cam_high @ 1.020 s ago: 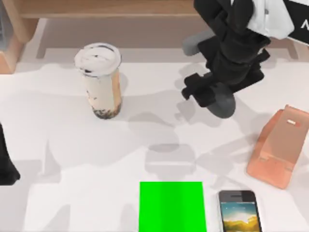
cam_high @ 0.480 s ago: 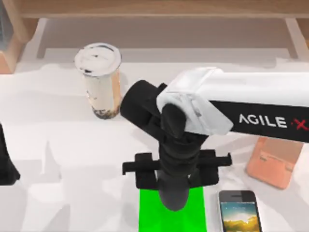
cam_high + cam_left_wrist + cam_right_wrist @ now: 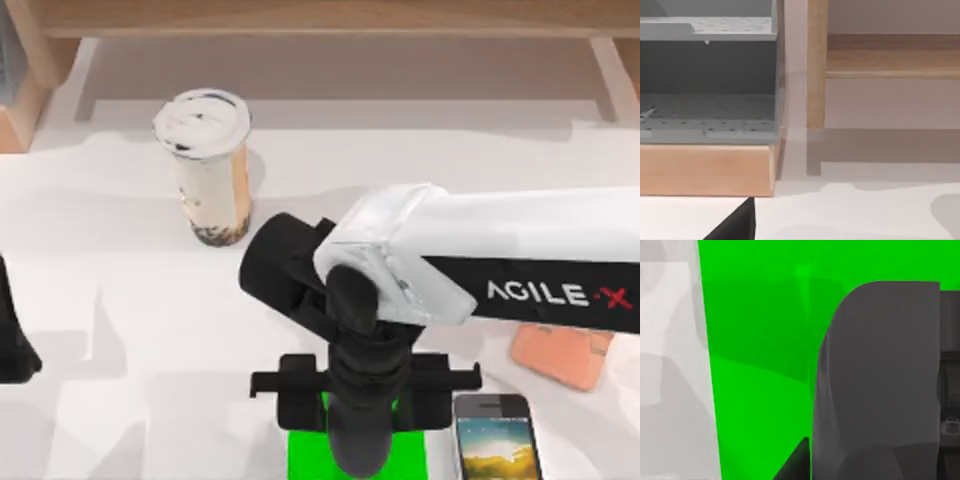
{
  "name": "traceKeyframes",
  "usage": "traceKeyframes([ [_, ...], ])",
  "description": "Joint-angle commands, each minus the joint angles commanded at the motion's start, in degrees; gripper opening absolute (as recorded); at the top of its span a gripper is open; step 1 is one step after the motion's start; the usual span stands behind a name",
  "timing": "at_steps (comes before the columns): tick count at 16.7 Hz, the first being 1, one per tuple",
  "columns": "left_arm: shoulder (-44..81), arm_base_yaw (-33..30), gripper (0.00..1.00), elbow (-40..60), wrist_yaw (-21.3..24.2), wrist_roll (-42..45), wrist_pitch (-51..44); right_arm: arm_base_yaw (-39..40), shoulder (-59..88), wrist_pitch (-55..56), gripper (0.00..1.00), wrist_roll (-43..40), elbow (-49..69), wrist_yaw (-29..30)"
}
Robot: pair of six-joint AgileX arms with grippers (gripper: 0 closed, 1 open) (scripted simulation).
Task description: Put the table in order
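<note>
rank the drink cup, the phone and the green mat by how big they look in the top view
1. drink cup, though it stands tall, nearer the camera
2. phone and green mat: unsure, since the right arm's tool covers most of the mat and the frame crops both

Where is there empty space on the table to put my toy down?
The table is bare on its left half, between the bubble tea cup and the near edge. It is crowded on the right: the right gripper hangs over the green mat, beside the phone and the pink phone stand.
</note>
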Motion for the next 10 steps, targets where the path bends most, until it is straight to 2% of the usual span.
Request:
traceKeyframes([
  [9,0.00,0.00,1.00,0.00,0.00,0.00,0.00,0.00,0.91,2.04,0.00,0.01,-1.13,0.01],
  [10,0.00,0.00,1.00,0.00,0.00,0.00,0.00,0.00,0.91,2.04,0.08,0.01,-1.13,0.01],
])
